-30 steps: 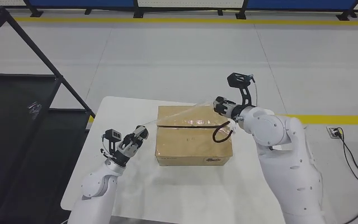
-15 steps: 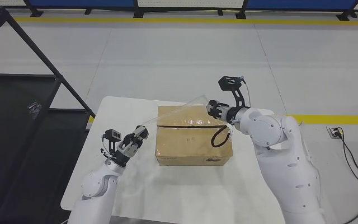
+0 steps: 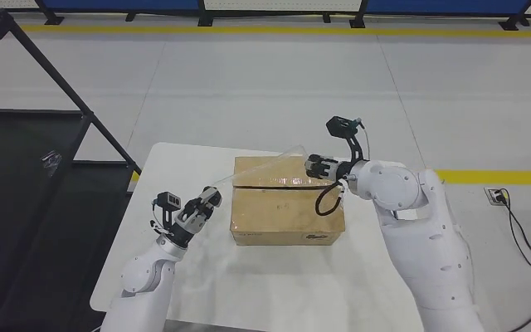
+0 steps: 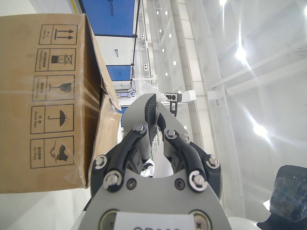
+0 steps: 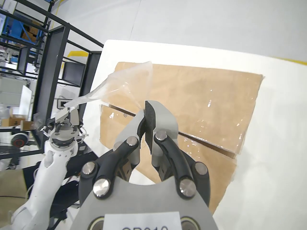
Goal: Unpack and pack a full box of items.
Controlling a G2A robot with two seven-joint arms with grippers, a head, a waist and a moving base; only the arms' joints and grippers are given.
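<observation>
Peeling the tape (image 5: 124, 82) off the box (image 3: 286, 217) at mid-frame, I am drawing my right pincer (image 3: 313, 164), pinching the strip, leftward while my left pincer (image 3: 207, 197) is pinching its other end, likely freeing the flaps.

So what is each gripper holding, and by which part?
One strip of clear tape, stretched above the box: the right gripper pinches one end, the left gripper the other end.
</observation>
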